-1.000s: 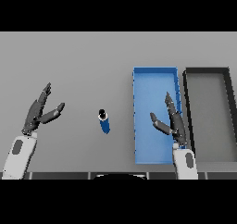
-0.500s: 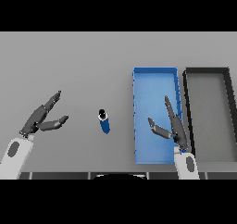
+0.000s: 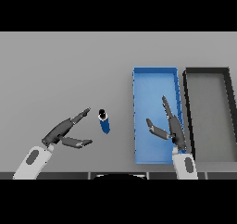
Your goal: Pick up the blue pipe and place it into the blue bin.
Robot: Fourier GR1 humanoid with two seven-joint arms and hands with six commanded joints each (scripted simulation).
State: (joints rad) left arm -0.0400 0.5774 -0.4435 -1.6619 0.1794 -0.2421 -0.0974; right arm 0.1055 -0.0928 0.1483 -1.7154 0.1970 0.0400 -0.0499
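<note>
So far we have grasped nothing: our left hand (image 3: 62, 133), fingers spread, is near the blue pipe (image 3: 104, 121) by the table's (image 3: 69, 65) near edge; blue bin (image 3: 155, 71) empty.

Table (image 3: 69, 65): plain mid grey, no pattern. Pipe (image 3: 105, 124): saturated blue, black at its upper end. Bin (image 3: 155, 79): bright blue, lighter blue floor. Second bin (image 3: 206, 71): black walls, grey floor. Left hand (image 3: 62, 131), right hand (image 3: 170, 126): dark grey; forearms white with grey patches.

Right robot hand (image 3: 170, 126) hovers over the blue bin (image 3: 155, 77).
</note>
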